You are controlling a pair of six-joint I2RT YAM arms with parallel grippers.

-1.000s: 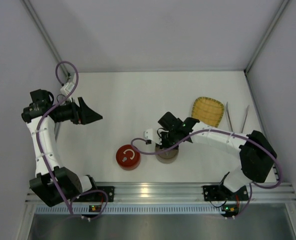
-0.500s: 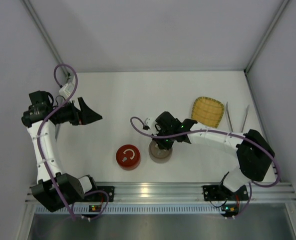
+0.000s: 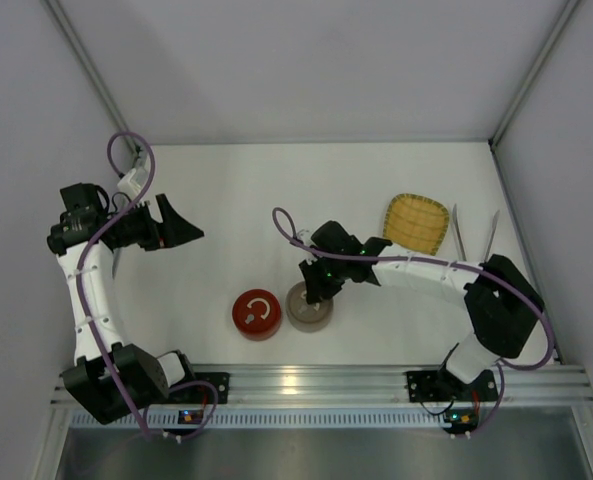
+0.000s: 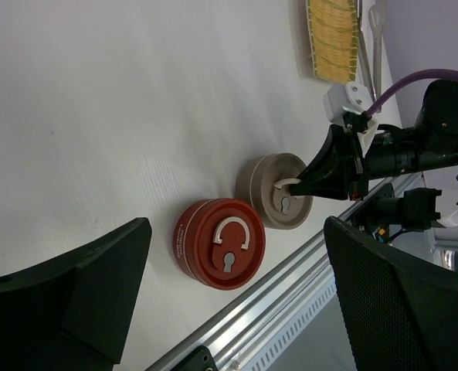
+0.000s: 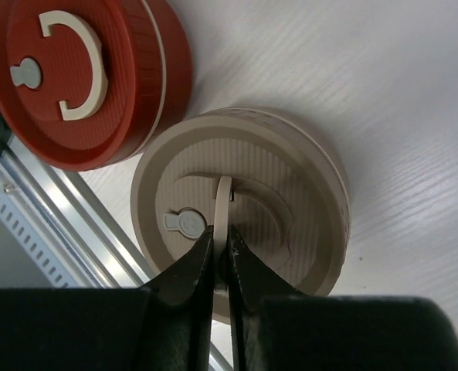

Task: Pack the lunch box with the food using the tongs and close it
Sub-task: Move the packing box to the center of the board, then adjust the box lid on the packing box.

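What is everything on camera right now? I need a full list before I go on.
red container: 1, red with a cream handle lying flat on its lid, near table edge
beige container: 1, beige, just right of the red one
handle: 1, beige, standing up from the beige container's lid
tray: 1, yellow woven, far right
tongs: 1 pair as far as I can tell, silvery, right of the tray; near end hidden by the right arm
table: 1, white
cables: 2, purple, one along each arm
left gripper: 1, black, open and holding nothing, over the table's left side
right gripper: 1, black, shut on the handle
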